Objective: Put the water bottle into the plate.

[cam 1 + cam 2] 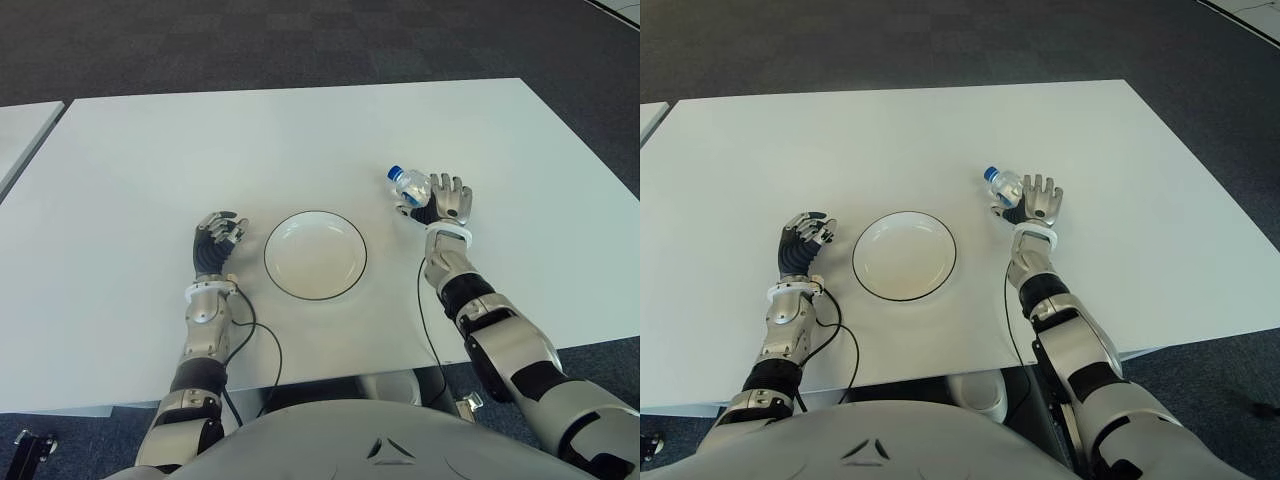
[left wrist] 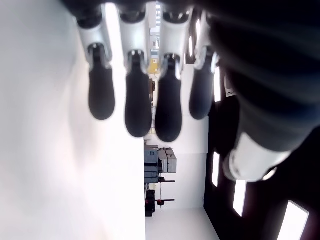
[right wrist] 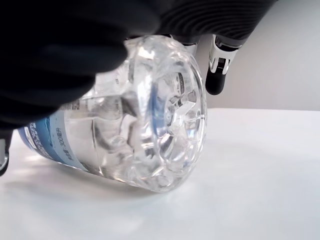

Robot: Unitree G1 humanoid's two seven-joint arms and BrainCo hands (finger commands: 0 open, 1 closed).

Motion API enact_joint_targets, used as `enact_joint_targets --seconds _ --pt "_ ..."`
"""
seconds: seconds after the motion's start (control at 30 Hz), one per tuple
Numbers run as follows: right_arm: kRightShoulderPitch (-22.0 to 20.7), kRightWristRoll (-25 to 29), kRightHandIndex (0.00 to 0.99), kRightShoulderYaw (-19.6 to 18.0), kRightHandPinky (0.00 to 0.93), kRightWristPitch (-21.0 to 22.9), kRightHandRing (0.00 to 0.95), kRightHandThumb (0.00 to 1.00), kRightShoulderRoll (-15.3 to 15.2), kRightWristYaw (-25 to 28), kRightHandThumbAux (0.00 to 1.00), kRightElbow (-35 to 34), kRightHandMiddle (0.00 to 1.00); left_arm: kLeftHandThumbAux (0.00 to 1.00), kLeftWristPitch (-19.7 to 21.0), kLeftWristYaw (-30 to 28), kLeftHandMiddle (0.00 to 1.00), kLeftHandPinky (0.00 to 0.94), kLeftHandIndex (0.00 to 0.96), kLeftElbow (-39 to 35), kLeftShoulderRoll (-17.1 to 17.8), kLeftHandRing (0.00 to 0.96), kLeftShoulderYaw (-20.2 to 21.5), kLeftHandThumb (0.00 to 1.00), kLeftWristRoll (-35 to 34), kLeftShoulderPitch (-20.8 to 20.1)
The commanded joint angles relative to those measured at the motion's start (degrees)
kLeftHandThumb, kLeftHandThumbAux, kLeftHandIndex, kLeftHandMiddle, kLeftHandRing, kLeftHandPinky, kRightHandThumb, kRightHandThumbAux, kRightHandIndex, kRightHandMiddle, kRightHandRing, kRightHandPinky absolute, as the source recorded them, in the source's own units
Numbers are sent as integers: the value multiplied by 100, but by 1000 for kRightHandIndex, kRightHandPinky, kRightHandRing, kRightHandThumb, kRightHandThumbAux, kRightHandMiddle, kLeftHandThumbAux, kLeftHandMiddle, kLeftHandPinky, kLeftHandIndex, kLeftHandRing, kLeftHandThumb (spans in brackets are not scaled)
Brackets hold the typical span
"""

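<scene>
Clear plastic water bottle [image 1: 409, 184] lies on its side on the white worktop [image 1: 300, 140], the right hand [image 1: 442, 203] open beside it, grip unconfirmed. Left hand [image 1: 217, 240] idles, fingers relaxed, beside the plate [image 1: 315, 255]. Next: secure, lift, carry leftward.

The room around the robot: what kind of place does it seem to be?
Probably an office or lab: a plain white table on dark carpet tiles, with only a plate and a water bottle set out.

Clear ribbed plastic water bottle [image 3: 150, 135], blue-and-white label, lies on its side on white tabletop [image 3: 260, 175]. Black right hand [image 3: 65, 55] is open at its right side, touching.
</scene>
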Motion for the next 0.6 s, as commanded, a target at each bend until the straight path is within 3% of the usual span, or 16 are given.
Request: enact_joint_targets --seconds 0.03,0.23,0.47,0.6 --pt "334 314 102 213 0 75 0 500 226 942 407 762 0 713 818 87 597 561 433 299 -205 584 -35 706 -28 548" --pt "186 478 142 175 0 152 0 494 288 1182 445 987 0 714 834 120 589 556 433 274 -197 578 -35 705 25 575" --pt "100 646 362 152 19 159 0 463 298 1202 503 1117 15 715 831 210 589 562 432 243 -181 583 -52 705 108 576" --pt "64 728 441 152 102 170 26 449 283 1192 528 1160 77 715 858 227 592 563 432 147 -213 581 -30 706 83 607"
